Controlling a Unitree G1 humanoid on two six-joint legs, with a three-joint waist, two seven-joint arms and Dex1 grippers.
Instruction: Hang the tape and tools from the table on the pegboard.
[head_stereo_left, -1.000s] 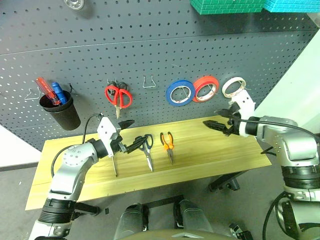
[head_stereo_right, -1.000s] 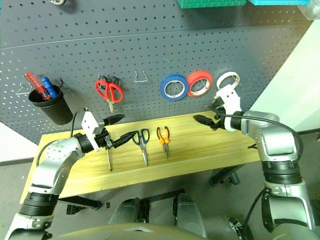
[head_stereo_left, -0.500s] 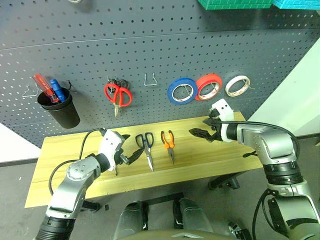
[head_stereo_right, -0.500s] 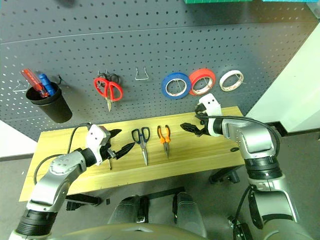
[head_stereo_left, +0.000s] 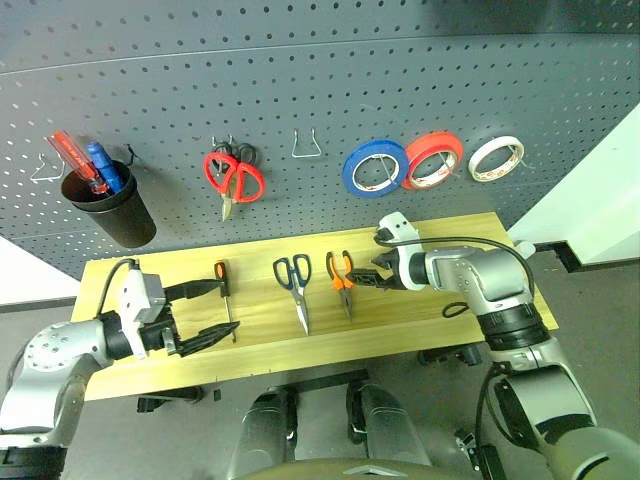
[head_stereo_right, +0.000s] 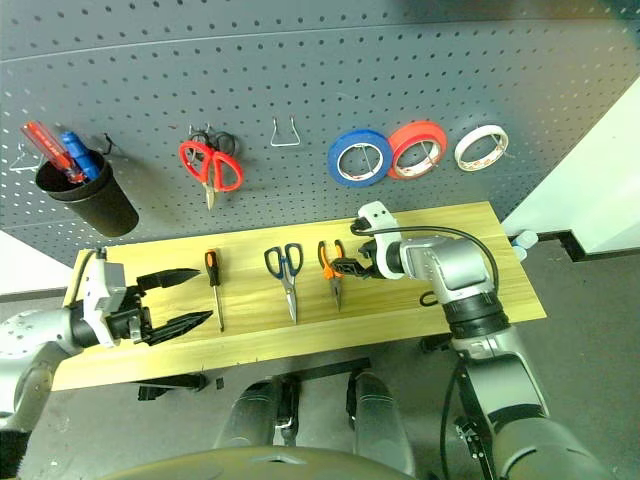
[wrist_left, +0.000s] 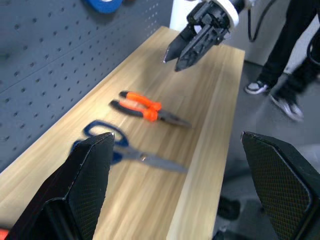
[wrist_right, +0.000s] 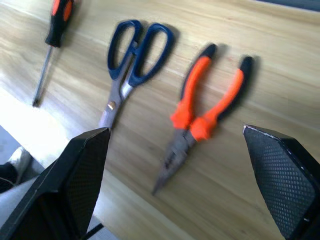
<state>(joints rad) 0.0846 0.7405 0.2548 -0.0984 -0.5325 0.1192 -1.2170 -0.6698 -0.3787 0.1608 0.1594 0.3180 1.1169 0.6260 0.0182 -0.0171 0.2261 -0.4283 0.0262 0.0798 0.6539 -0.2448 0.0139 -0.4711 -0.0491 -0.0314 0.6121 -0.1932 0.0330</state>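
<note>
Left arm: bent at the elbow and drawn in on the robot's left side, forearm reaching forward and inward. Left gripper (head_stereo_left: 196, 314) points roughly level toward the right; jaws stand wide apart and hold nothing. Right arm: extended forward and across toward the centre, wrist bent downward. Right gripper (head_stereo_left: 366, 274) points down and to the left; jaws spread wide and empty, as the right wrist view confirms.
</note>
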